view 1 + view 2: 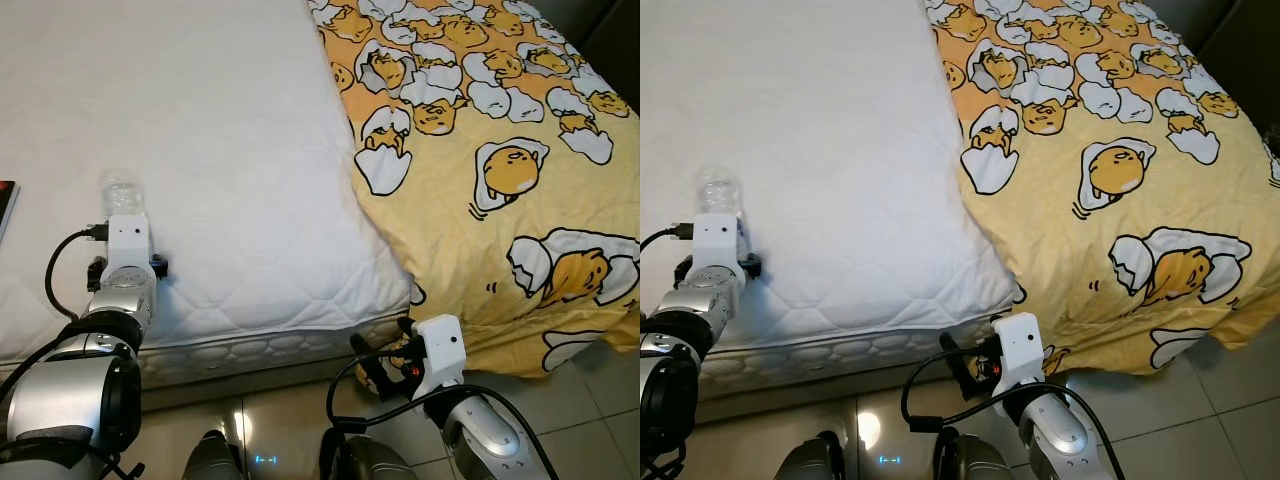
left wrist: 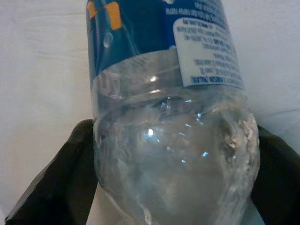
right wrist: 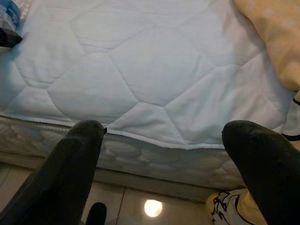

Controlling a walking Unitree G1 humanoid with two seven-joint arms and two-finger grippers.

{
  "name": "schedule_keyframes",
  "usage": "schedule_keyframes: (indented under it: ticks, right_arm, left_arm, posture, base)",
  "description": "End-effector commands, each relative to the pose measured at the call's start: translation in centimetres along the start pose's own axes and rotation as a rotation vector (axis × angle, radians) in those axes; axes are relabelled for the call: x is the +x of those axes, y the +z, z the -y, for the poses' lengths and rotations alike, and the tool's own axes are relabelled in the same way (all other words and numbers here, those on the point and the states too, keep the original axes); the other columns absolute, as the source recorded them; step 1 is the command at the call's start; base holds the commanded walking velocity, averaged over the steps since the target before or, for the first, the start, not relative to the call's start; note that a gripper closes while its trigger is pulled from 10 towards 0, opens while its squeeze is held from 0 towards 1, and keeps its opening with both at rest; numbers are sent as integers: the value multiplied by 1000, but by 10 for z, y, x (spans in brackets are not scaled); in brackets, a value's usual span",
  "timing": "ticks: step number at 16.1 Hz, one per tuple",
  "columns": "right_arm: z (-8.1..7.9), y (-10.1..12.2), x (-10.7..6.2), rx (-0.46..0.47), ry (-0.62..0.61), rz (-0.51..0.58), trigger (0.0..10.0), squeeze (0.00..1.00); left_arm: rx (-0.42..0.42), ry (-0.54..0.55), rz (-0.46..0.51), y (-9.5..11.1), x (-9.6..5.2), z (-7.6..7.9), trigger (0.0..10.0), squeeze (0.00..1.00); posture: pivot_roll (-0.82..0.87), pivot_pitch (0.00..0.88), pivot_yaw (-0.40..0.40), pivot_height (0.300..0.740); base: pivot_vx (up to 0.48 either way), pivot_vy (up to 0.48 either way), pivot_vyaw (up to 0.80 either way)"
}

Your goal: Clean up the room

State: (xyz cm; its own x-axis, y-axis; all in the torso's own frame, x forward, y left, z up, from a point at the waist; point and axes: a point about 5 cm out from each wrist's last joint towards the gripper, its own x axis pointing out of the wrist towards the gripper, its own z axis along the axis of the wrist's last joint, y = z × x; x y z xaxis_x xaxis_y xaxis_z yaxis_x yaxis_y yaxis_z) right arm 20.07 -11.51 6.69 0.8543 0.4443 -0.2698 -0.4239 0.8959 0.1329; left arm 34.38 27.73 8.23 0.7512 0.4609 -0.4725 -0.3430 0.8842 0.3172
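At the far left edge of the bed we see a dark book with a red stripe, lying flat on the white quilted mattress. Just to the right of it our left claw is reaching over the mattress near its front edge, and it is closed around a clear plastic bottle. In the left wrist view the two black fingers press on both sides of the bottle's round transparent end, and the bottle carries a blue label with white text and a small orange mark. In the head views the bottle sticks out just past the white camera block on the wrist. We cannot tell if it touches the mattress or is held a little above it.

More to the right, the mattress meets a yellow blanket printed with egg cartoon figures. The blanket covers the right side of the bed and hangs down over the corner, near to the tiled floor.

Our right claw is low, in front of the bed's front edge and near the hanging blanket corner. Its two black fingers stand wide apart and hold nothing. Between them we see the mattress edge and the tiles below.
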Motion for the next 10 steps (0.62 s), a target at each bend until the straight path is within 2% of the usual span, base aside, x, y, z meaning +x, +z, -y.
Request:
schedule_keyframes:
  ticks: [1, 4, 5, 6, 8, 10]
  right_arm:
    - [2, -1, -2, 1, -17, -12, 10000, 294]
    - [4, 0, -1, 2, -26, -4, 10000, 294]
    - [6, 1, 2, 2, -35, 4, 10000, 294]
    - [6, 1, 2, 2, -37, 6, 10000, 294]
    - [7, 2, 5, 5, -46, 15, 10000, 290]
    - [7, 2, 10, 3, -39, 17, 10000, 294]
  left_arm:
    - [26, -60, -41, -11, -1, 8, 0, 0]
    - [52, -143, 36, -2, -2, 14, 0, 0]
    - [-12, -223, 60, 2, -3, 19, 0, 0]
    - [-60, -257, 63, 3, -3, 21, 0, 0]
    - [21, -287, 78, 1, -4, 22, 0, 0]
    - [-2, -309, 98, 4, -4, 23, 0, 0]
  posture:
    - [-81, 238, -109, 740]
    - [-77, 227, -97, 740]
    - [-71, 223, -89, 740]
    - [-71, 223, -89, 740]
    - [-52, 212, -82, 740]
    - [-33, 207, -82, 740]
  base:
    - [0, 0, 0]
    - [0, 0, 0]
    - [0, 0, 0]
    - [0, 0, 0]
    - [0, 0, 0]
    - [0, 0, 0]
